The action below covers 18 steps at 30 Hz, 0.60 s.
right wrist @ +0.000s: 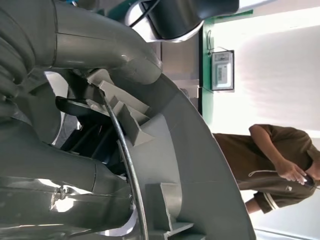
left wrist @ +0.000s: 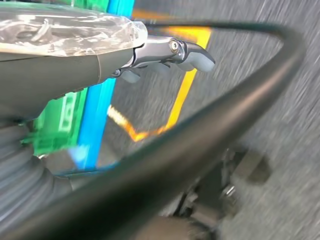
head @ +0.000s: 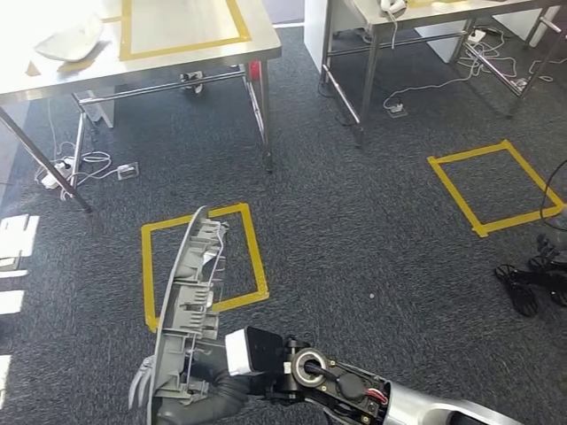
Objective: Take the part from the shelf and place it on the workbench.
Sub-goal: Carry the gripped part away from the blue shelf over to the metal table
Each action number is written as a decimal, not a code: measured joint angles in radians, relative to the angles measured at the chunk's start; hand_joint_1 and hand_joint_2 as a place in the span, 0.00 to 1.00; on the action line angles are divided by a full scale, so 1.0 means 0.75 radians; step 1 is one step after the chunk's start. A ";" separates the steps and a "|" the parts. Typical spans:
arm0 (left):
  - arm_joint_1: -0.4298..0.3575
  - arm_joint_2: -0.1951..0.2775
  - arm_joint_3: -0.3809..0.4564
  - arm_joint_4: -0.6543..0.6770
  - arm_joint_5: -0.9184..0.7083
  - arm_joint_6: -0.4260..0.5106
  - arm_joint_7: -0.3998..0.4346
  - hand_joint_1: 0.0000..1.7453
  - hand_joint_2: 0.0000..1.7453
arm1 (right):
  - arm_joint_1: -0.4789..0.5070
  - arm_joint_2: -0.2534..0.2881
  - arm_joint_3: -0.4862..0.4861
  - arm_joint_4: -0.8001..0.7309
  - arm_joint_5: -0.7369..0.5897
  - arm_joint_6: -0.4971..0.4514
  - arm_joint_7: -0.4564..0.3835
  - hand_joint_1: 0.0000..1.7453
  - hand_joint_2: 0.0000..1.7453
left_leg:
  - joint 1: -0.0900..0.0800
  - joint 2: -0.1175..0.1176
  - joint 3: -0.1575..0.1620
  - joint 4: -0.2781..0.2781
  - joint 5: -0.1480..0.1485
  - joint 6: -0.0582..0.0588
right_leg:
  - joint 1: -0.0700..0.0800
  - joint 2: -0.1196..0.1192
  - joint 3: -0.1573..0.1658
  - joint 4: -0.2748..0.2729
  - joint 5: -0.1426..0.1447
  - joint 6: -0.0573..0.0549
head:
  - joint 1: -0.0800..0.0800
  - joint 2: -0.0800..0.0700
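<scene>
right hand (head: 200,394) at lower left-centre of the head view, arm entering from the lower right. fingers wrapped around the lower end of the part (head: 190,301), a long curved grey plastic moulding with ribs on its inner face. part stands nearly upright, leaning a little to the right, its top end over the yellow tape square (head: 257,266) on the dark carpet (head: 347,239). right wrist view: thumb (right wrist: 105,47) pressed on the ribbed side of the part (right wrist: 181,155), darker fingers (right wrist: 64,175) closed on the other side; a thin metal wire (right wrist: 130,170) runs along the moulding. grip looks firm, part clear of the floor.

left hand (left wrist: 166,50) in the left wrist view: fingers stretched out straight, nothing between them. a thick black cable (left wrist: 211,130) crosses that frame diagonally; view blurred.

workbench (head: 167,44) at upper left of the head view, steel legs, yellow tape outline on top, a pale object (head: 66,40) near its left end. second table (head: 428,13) at upper right. second tape square (head: 494,186) at right. a person (right wrist: 279,165) at right of the right wrist view.
</scene>
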 joint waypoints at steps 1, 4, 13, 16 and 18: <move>0.000 0.000 0.000 0.000 -0.005 -0.006 -0.001 0.00 1.00 | 0.001 0.000 0.000 0.001 -0.004 0.000 0.000 1.00 1.00 | 0.002 0.001 -0.045 0.087 -0.032 -0.004 | 0.000 -0.004 -0.001 0.000 0.000 0.000 | -0.005 0.000; 0.002 0.003 0.000 0.000 -0.019 -0.024 -0.006 0.00 1.00 | 0.006 0.000 0.000 0.002 -0.013 -0.003 0.001 1.00 1.00 | 0.014 0.005 -0.046 0.079 0.015 -0.017 | -0.005 -0.011 -0.002 0.003 -0.003 0.004 | -0.009 0.000; 0.013 -0.001 -0.003 -0.002 -0.065 -0.059 -0.030 0.00 1.00 | 0.039 -0.012 -0.028 0.002 -0.007 -0.041 -0.015 1.00 1.00 | 0.015 0.004 0.119 -0.238 0.121 0.004 | -0.002 -0.002 -0.006 0.018 -0.027 0.003 | 0.016 0.000; 0.013 0.001 -0.003 -0.002 -0.069 -0.062 -0.027 0.00 1.00 | 0.052 -0.017 -0.039 0.002 0.001 -0.048 -0.021 1.00 1.00 | 0.011 0.005 0.119 -0.237 0.119 0.012 | -0.004 -0.001 0.001 0.008 -0.021 0.017 | 0.022 0.000; 0.013 0.002 -0.003 -0.002 -0.069 -0.066 -0.024 0.00 1.00 | 0.056 -0.019 -0.042 0.002 0.005 -0.050 -0.023 1.00 1.00 | 0.010 0.005 0.119 -0.236 0.117 0.016 | -0.005 -0.001 0.004 0.002 -0.020 0.030 | 0.022 0.000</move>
